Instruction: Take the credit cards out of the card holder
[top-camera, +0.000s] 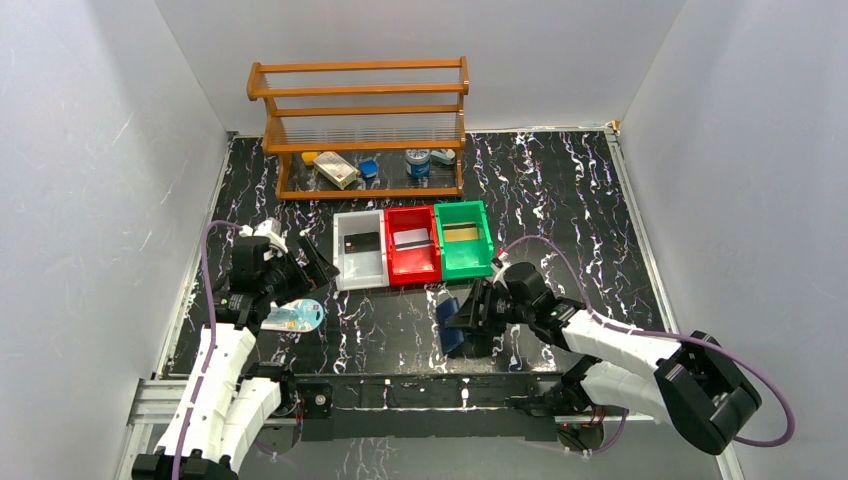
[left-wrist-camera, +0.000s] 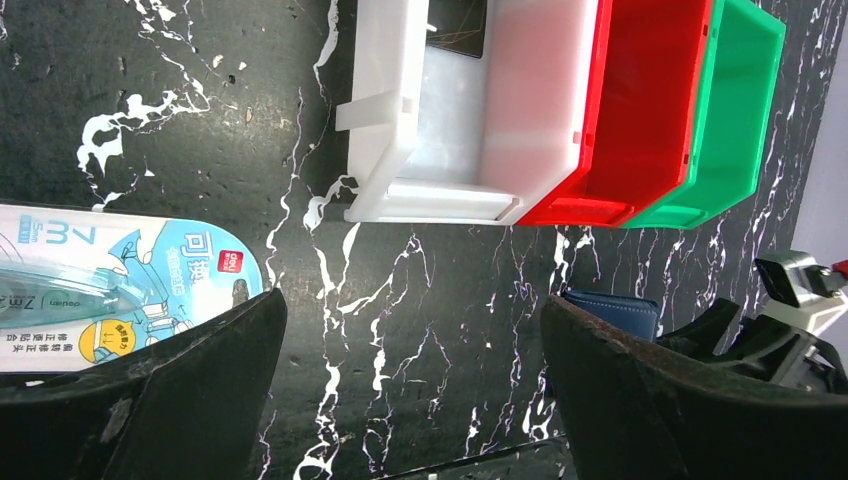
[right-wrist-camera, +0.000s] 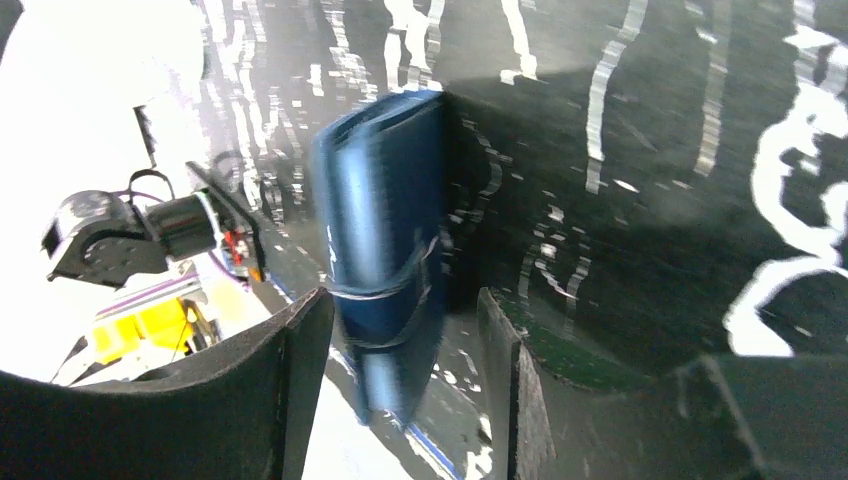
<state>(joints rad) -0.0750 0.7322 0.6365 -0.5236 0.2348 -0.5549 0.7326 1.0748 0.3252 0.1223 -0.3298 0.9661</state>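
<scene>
- My right gripper has its jaws partly apart, one finger on each side of the small flat dark navy folding card holder.
- A dark gap shows between the holder and one finger, so I am not clamping it. Whether the other finger touches it I cannot tell, because the holder is blurred in my wrist view.
- The holder looks folded shut and stands up on an edge, somewhat tilted, on the black white-veined marble-pattern tabletop. It sits right of centre, just on the near side of the red and green bins.
- My left gripper is spread as wide as it goes and holds nothing. It hangs over the bare tabletop near the front corner of the white bin.
- The white oval packet with a blue item lies flat beside my left fingers, apart from them.
- Three open plastic bins stand touching in a row:
  - the white bin has a dark flat card in it;
  - the red bin has a greyish card;
  - the green bin has a yellowish card.
- The brown wooden slatted rack stands at the far edge, with small items under it.
</scene>
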